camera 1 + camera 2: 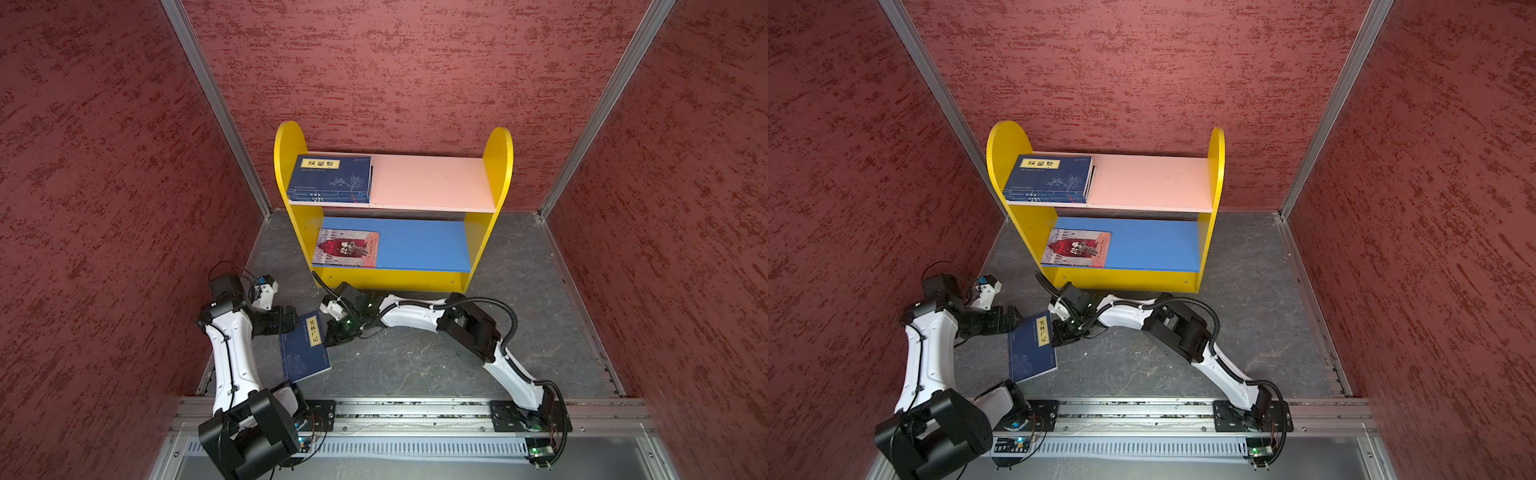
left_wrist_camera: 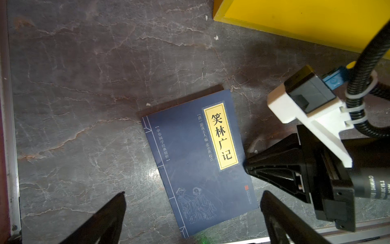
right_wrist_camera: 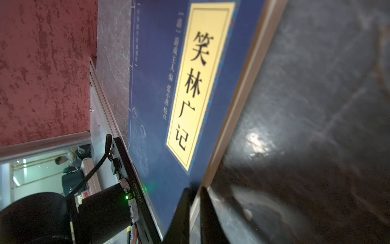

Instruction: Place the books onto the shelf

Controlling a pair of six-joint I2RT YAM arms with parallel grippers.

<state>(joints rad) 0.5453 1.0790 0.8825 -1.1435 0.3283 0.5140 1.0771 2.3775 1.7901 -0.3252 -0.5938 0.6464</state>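
While its fellows sit shelved, one navy book (image 1: 305,351) (image 1: 1034,351) lies cover up on the dark marbled floor (image 1: 415,365), left of centre in the lower half of both top views, with its yellow label (image 1: 313,331) along the right side of the cover. The left wrist view shows the same book (image 2: 198,160) askew at mid-frame, and in the right wrist view (image 3: 160,84) it fills the upper middle.

At that labelled long edge the right gripper (image 1: 334,336) (image 1: 1061,336) has its two black fingers pressed together on the book's margin. In the right wrist view (image 3: 194,200) the pale page edge runs between them. Its tip also shows in the left wrist view (image 2: 248,166), touching the book's right border.

On the book's other side, the left gripper (image 1: 287,320) (image 1: 1013,318) hangs just beside the upper left corner with its jaws spread wide and nothing in them. Its wrist view (image 2: 194,193) shows one finger at either lower corner.

Beyond, at upper centre, stands the shelf (image 1: 291,141) (image 1: 1005,145). A stack of navy books (image 1: 332,176) (image 1: 1052,176) lies flat at the left end of its pink upper board (image 1: 432,180). A red book (image 1: 347,248) (image 1: 1077,248) lies flat at the left end of the blue lower board (image 1: 424,245). Red textured walls (image 1: 415,62) close in the scene.
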